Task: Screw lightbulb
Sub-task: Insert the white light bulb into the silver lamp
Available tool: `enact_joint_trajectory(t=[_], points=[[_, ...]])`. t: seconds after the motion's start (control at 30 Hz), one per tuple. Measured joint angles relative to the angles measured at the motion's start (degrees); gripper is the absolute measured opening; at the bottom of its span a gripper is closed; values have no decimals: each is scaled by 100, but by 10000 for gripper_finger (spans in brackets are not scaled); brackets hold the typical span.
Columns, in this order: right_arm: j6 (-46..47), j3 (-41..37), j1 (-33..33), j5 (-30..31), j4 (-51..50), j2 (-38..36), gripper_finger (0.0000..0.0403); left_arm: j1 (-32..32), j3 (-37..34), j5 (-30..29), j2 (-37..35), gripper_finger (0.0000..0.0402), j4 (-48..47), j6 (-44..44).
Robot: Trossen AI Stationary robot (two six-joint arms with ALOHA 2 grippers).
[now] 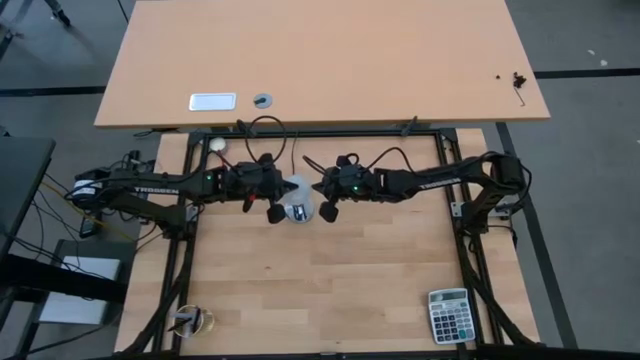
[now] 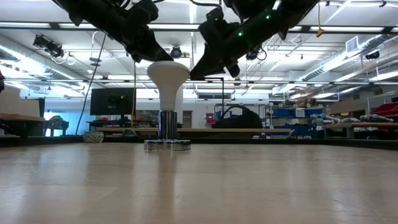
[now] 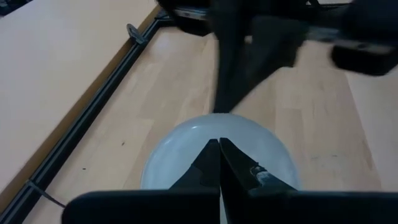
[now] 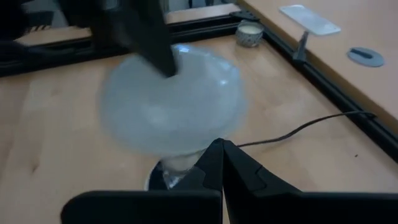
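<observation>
The white lightbulb (image 2: 168, 78) stands upright near the table's middle, wide face up. Its narrow base sits in the flat round socket (image 2: 166, 145). In the high view the lightbulb (image 1: 296, 188) shows between the two arms. My left gripper (image 3: 219, 144) is shut and comes in from the table's left, its tip at the bulb's upper left rim (image 2: 152, 60). From the table's right my right gripper (image 4: 222, 145), also shut, reaches the bulb's opposite side (image 2: 191, 73). My left gripper touches the left edge of the bulb's wide head (image 2: 153, 62) with its shut fingertips, slanting down from the table's left. The bulb stays upright in the socket. My right gripper has its shut fingertips against the right side of the bulb's head (image 4: 205, 140), just under the rim, slanting down from the table's right.
The socket's black cord (image 4: 298, 129) runs across the table toward the far rail. A small round cup stands at the far left, a calculator (image 1: 448, 315) at the near right corner. A second desk (image 1: 320, 60) stands beyond the far edge.
</observation>
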Motion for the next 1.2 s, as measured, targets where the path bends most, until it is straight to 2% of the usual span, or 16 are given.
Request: enact_joint_trajectory(t=[0.2, 0.3, 0.47, 0.87, 1.2], points=[[-82, -6, 147, -26, 54, -276, 9, 7, 0, -28, 2, 0, 27, 22], [-191, 2, 68, 215, 97, -284, 9, 5, 0, -25, 4, 0, 29, 46], [-210, 0, -144, 280, 129, -247, 9, -26, 0, -23, 4, 0, 30, 46], [-214, 28, -317, -260, 300, -48, 9, -26, 0, -21, 7, 0, 45, 83], [-631, 1229, -382, -480, -1234, -37, 9, -26, 0, -6, 9, 0, 51, 83]])
